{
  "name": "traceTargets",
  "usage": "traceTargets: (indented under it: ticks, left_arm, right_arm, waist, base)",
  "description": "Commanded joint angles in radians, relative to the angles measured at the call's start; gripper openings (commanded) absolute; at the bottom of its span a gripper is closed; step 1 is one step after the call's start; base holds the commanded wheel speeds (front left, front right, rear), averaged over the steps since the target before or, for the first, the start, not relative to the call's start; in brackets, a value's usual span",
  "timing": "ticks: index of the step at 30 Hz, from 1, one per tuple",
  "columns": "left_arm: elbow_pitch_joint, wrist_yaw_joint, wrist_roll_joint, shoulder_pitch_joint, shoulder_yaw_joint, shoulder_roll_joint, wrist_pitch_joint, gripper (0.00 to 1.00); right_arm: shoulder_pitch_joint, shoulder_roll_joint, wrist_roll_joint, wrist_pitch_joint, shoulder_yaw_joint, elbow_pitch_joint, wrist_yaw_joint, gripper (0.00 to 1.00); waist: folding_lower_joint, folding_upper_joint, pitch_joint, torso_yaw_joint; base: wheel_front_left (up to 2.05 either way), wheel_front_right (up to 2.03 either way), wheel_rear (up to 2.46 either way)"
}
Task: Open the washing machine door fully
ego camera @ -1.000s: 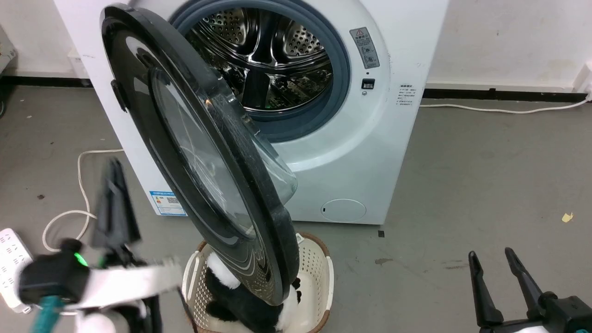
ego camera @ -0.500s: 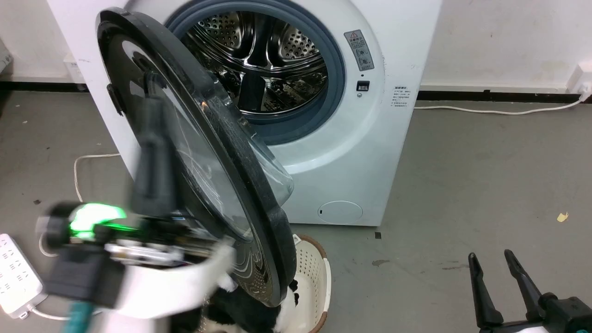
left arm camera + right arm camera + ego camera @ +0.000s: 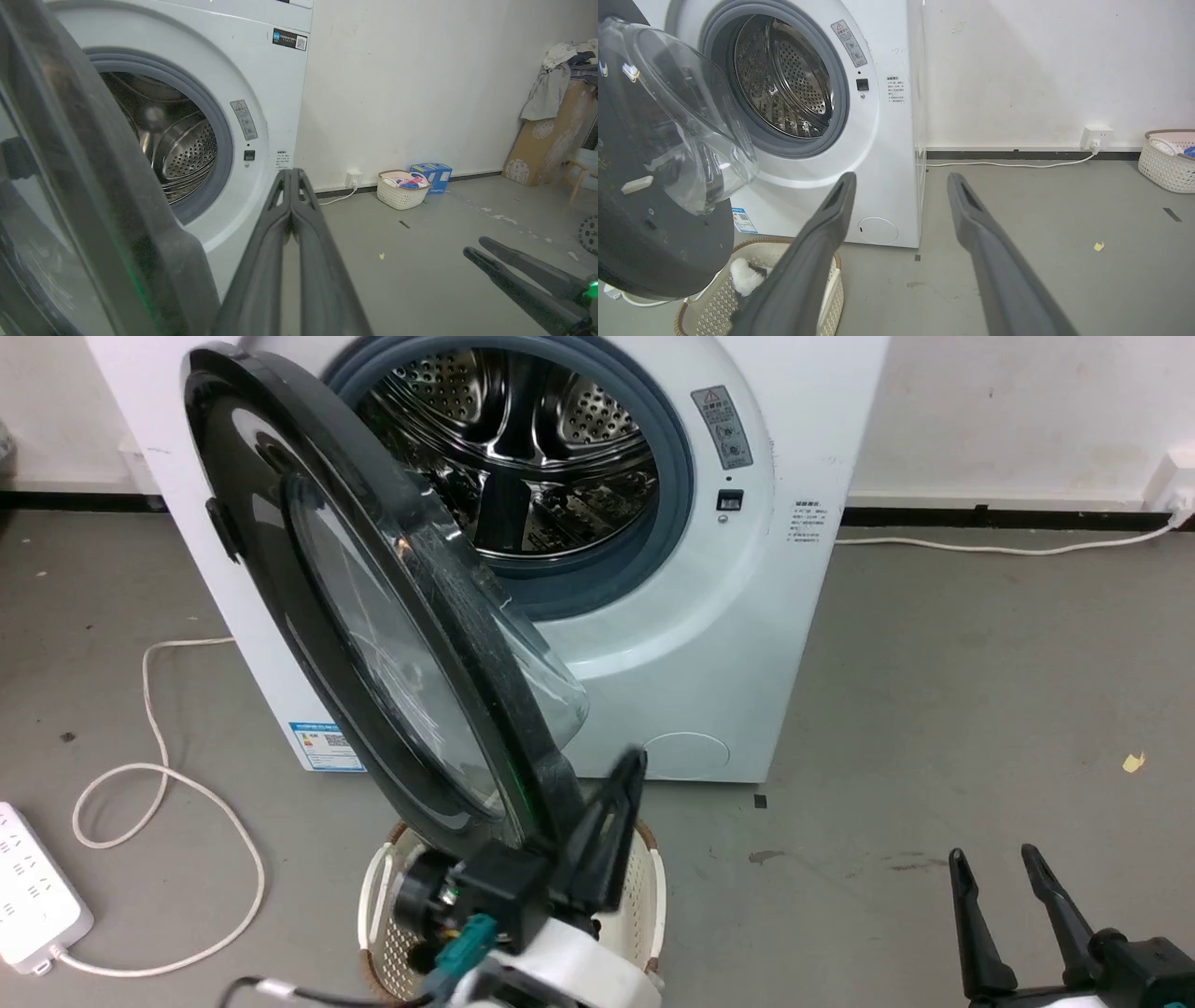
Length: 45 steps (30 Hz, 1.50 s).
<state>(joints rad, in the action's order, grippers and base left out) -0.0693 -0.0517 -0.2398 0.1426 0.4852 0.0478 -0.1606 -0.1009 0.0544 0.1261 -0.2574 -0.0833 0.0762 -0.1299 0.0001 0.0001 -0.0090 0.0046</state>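
The grey floor [image 3: 934, 691] carries the white washing machine [image 3: 719, 644], which stands straight ahead of the left pincer [image 3: 637, 767]. A cream laundry basket [image 3: 658, 896] sits on the floor beneath that pincer, near the machine's front. Well to the pincer's left lie a white power strip [image 3: 33, 887] and a looping white cable [image 3: 121, 767]. A yellow scrap [image 3: 1132, 763] lies ahead of the right pincer [image 3: 993, 856], to its right; a dark stain [image 3: 761, 856] marks the floor to its left. Far beyond it another white cable [image 3: 980, 549] runs along the wall foot. In the left wrist view, beyond the left pincer's tips, a second white basket [image 3: 402, 196] and a blue box [image 3: 432, 175] stand just beside each other by the wall.
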Motion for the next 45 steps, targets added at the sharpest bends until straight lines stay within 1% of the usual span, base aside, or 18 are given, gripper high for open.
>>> traceTargets:
  ticks: [1, 6, 9, 14, 17, 22, 27, 31, 38, 39, 40, 42, 43, 44, 45]
  left_arm:
    - [0.04, -0.008, -0.016, -0.004, 0.015, 0.002, 0.009, 0.0]
    - [0.173, -0.024, -0.066, 0.012, 0.04, 0.002, 0.028, 0.0]
    - [0.239, -0.038, -0.071, 0.028, 0.036, 0.002, 0.024, 0.0]
    - [0.305, -0.051, -0.082, 0.05, 0.035, 0.002, -0.003, 0.0]
    - [0.327, -0.051, -0.09, 0.051, 0.038, 0.002, -0.018, 0.0]
    - [0.341, -0.045, -0.094, 0.031, 0.056, 0.004, -0.026, 0.0]
    - [0.331, -0.044, -0.095, 0.002, 0.076, 0.01, -0.017, 0.0]
    - [0.319, -0.052, -0.099, -0.012, 0.074, 0.021, -0.01, 0.0]
    - [0.288, -0.079, -0.112, -0.014, 0.031, 0.063, -0.001, 0.0]
    - [0.288, -0.079, -0.112, -0.014, 0.031, 0.063, -0.001, 0.0]
    - [0.28, -0.087, -0.118, -0.012, 0.011, 0.081, 0.004, 0.0]
    - [0.276, -0.091, -0.122, -0.011, 0.0, 0.09, 0.006, 0.0]
    - [0.268, -0.1, -0.131, -0.009, -0.023, 0.108, 0.013, 0.0]
    - [0.268, -0.1, -0.131, -0.009, -0.023, 0.108, 0.013, 0.0]
    - [0.26, -0.109, -0.141, -0.002, -0.051, 0.128, 0.017, 0.0]
  right_arm:
    - [0.006, -0.004, 0.006, -0.004, 0.003, 0.003, -0.001, 1.0]
    - [0.006, -0.004, 0.009, -0.004, 0.001, 0.005, -0.001, 1.0]
    - [0.006, -0.004, 0.011, -0.004, 0.001, 0.005, -0.001, 1.0]
    - [0.001, -0.004, 0.01, -0.004, 0.008, 0.013, -0.001, 1.0]
    - [-0.003, -0.004, 0.012, -0.004, 0.006, 0.017, -0.001, 1.0]
    - [-0.014, -0.004, 0.023, -0.004, 0.005, 0.022, -0.001, 1.0]
    - [-0.023, -0.004, 0.037, -0.004, 0.007, 0.028, -0.001, 1.0]
    - [-0.027, -0.004, 0.043, -0.004, 0.011, 0.032, -0.001, 1.0]
    - [-0.024, -0.004, 0.048, -0.004, 0.027, 0.041, -0.001, 1.0]
    - [-0.024, -0.004, 0.048, -0.004, 0.027, 0.041, -0.001, 1.0]
    - [-0.023, -0.004, 0.048, -0.004, 0.031, 0.044, -0.001, 1.0]
    - [-0.023, -0.004, 0.048, -0.004, 0.033, 0.045, -0.001, 1.0]
    - [-0.023, -0.004, 0.045, -0.004, 0.036, 0.046, -0.001, 1.0]
    - [-0.023, -0.004, 0.045, -0.004, 0.036, 0.046, -0.001, 1.0]
    - [-0.019, -0.004, 0.038, -0.004, 0.04, 0.045, -0.001, 1.0]
  waist:
    - [-0.0001, -0.0001, 0.004, -0.003]
    - [-0.0001, -0.0001, 0.014, -0.004]
    - [-0.0001, -0.0001, 0.023, 0.0]
    - [-0.0001, -0.0001, 0.023, 0.024]
    - [-0.0001, -0.0001, 0.011, 0.051]
    - [-0.0001, -0.0001, -0.009, 0.121]
    - [-0.0001, -0.0001, -0.026, 0.221]
    - [-0.0001, -0.0001, -0.033, 0.304]
    - [-0.0001, -0.0001, -0.03, 0.417]
    - [-0.0001, -0.0001, -0.03, 0.417]
    - [-0.0001, -0.0001, -0.025, 0.441]
    - [-0.0001, -0.0001, -0.021, 0.451]
    - [-0.0001, -0.0001, -0.01, 0.467]
    - [-0.0001, -0.0001, -0.01, 0.467]
    - [-0.0001, -0.0001, 0.01, 0.478]
  base:
    - [0.0, 0.0, 0.0]
    - [0.0, 0.0, 0.0]
    - [0.0, 0.0, 0.0]
    - [0.0, 0.0, 0.0]
    - [0.0, 0.0, 0.0]
    - [0.0, 0.0, 0.0]
    - [0.0, 0.0, 0.0]
    - [0.0, 0.0, 0.0]
    - [0.0, 0.0, 0.0]
    - [0.0, 0.0, 0.0]
    - [0.0, 0.0, 0.0]
    - [0.0, 0.0, 0.0]
    - [0.0, 0.0, 0.0]
    - [0.0, 0.0, 0.0]
    - [0.0, 0.0, 0.0]
